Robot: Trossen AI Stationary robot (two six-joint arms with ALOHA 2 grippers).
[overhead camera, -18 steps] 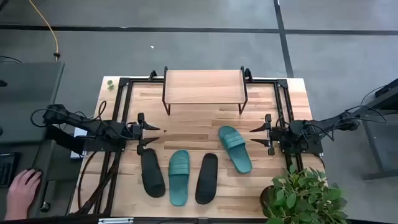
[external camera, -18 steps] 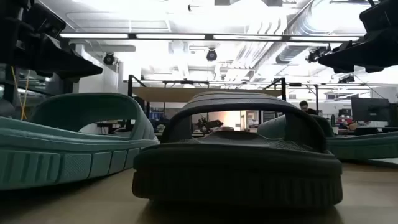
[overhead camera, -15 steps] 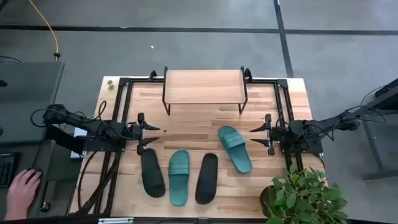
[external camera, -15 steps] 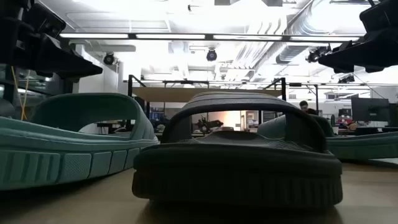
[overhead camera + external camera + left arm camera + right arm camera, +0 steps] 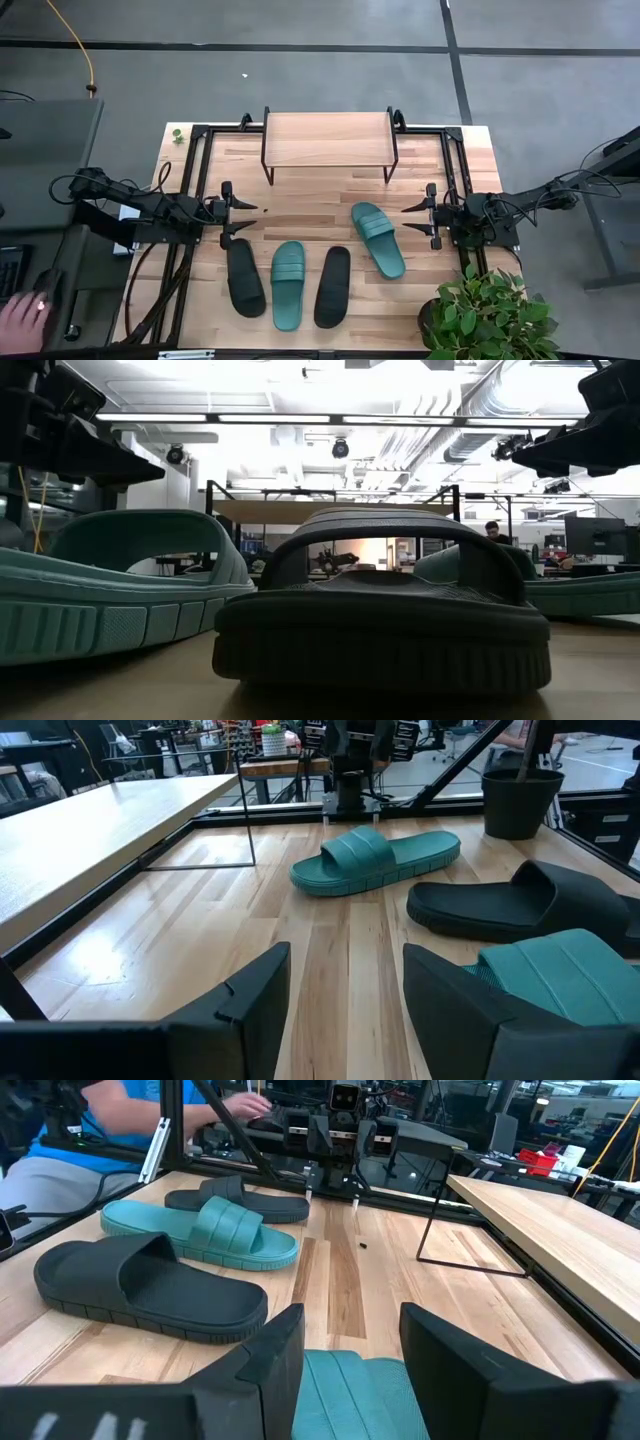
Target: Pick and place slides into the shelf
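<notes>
Slides lie in a row along your table's (image 5: 300, 205) front edge: a black one (image 5: 243, 279) nearest the left edge, a teal one (image 5: 288, 285), a black one (image 5: 333, 287), and a teal one (image 5: 378, 238) angled toward the right. Your shelf (image 5: 327, 138) stands bare at the back edge. Your left gripper (image 5: 240, 218) and right gripper (image 5: 415, 216) hover at the sides, fingers partly open.

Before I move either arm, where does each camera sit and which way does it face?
High: overhead, straight down; left gripper, right gripper, wooden-topped black-legged shelf.
Low: table height, behind a black ribbed-strap slide, facing the room; arms overhead.
Left wrist: past its own open fingers toward the far teal-green slide.
Right wrist: past its own open fingers, opposite way.
Both wrist views share the shelf.
</notes>
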